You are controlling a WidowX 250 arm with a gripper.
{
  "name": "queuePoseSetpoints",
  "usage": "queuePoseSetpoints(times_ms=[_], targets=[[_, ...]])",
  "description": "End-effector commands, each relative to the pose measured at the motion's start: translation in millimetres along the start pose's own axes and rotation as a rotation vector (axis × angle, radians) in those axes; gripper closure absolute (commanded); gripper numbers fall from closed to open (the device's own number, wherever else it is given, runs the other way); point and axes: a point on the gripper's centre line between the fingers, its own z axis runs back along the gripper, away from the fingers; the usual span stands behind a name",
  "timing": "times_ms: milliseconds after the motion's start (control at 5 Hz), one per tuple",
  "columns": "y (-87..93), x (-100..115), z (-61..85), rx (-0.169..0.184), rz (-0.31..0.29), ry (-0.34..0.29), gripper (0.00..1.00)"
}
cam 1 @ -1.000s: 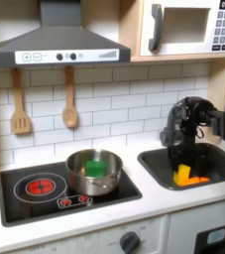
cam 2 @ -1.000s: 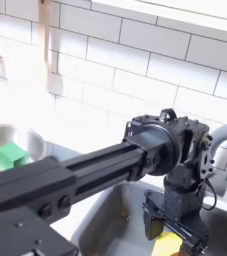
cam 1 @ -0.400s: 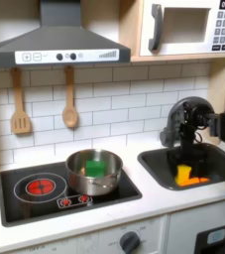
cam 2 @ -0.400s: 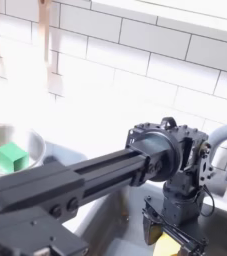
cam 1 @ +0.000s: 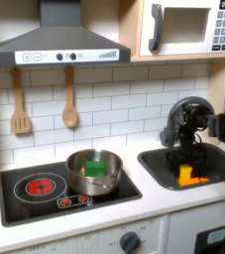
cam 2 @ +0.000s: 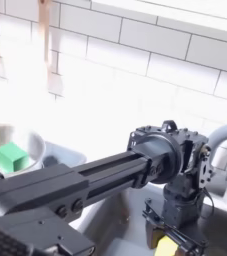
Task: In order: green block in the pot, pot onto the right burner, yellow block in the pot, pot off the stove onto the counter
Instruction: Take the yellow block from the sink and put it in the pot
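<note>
Reaching down into the sink [cam 1: 162, 165] at the first exterior view's right, the black arm with its gripper [cam 1: 186, 164] low over the basin, just above the yellow block [cam 1: 185, 174]. Beside that block, toward the first exterior view's right, a flatter orange piece [cam 1: 199, 181] on the basin floor. Cannot tell from either exterior view whether the fingers are clenched on the yellow block or released; seen from behind in the second exterior view, the gripper [cam 2: 171, 235] pointing straight down, a bit of the yellow block [cam 2: 165, 246] showing right below it at the bottom edge.

Sitting on the stove [cam 1: 25, 199], the pot [cam 1: 79, 179], placed on the burner at the first exterior view's right, with the green block [cam 1: 96, 168] inside it. Visible too at the second exterior view's left edge, the pot [cam 2: 30, 148] and the green block [cam 2: 11, 155] in it. Glowing red on the bare burner at the first exterior view's left, a ring. Surrounding stove and sink, the pale surface [cam 1: 134, 215]. Hanging on the tiled wall above the stove, two wooden utensils [cam 1: 69, 99].
</note>
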Motion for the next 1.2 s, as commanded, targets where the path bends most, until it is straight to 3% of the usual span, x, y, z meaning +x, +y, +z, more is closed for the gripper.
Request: queuePoseSetpoints(times_ms=[0,800,1000], targets=[[2.6,7,3.3,0.006,0.009,-0.02,1.0],[1.3,6,16.3,0.009,0.037,-0.043,1.0],[-2.8,6,33.7,0.01,0.039,-0.084,1.0]])
